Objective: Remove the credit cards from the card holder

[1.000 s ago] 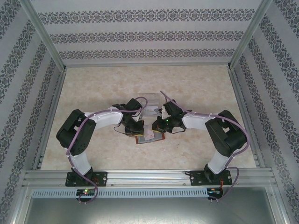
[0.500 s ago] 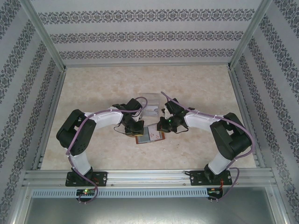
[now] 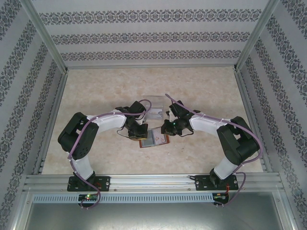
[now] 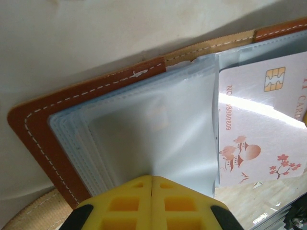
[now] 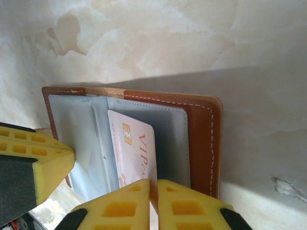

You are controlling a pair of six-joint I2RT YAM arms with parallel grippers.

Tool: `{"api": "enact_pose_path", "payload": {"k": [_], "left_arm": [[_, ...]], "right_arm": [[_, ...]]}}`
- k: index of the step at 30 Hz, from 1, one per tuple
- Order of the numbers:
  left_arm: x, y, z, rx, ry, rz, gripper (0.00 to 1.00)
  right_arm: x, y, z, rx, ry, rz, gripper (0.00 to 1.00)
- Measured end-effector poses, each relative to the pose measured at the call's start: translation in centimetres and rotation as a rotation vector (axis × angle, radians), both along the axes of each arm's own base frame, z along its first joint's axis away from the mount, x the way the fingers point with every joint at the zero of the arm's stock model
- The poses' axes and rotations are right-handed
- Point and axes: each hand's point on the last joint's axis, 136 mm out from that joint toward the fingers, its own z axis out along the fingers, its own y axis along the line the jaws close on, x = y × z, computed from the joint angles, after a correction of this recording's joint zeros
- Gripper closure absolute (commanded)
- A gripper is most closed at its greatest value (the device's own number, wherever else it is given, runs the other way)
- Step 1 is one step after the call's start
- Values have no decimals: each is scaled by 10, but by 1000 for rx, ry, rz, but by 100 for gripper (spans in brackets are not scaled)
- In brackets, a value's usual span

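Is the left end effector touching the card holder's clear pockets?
Touching. The left wrist view shows the left end effector closed with its fingertips resting on a clear pocket leaf of the card holder.

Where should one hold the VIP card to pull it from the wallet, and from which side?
Grip the card by the end opposite its chip, which seems to stick out past the wallet's edge. Come from that side, level with the table, pinching its two faces: it lies flat and is thin.
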Motion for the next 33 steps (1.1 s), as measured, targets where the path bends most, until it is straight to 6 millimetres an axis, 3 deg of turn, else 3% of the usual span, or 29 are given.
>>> {"api": "enact_pose_path", "payload": {"k": [33], "left_arm": [[-1,1,0,3,-4,-13,93]], "right_arm": [[-7,13,13,28,-2,7,90]]}}
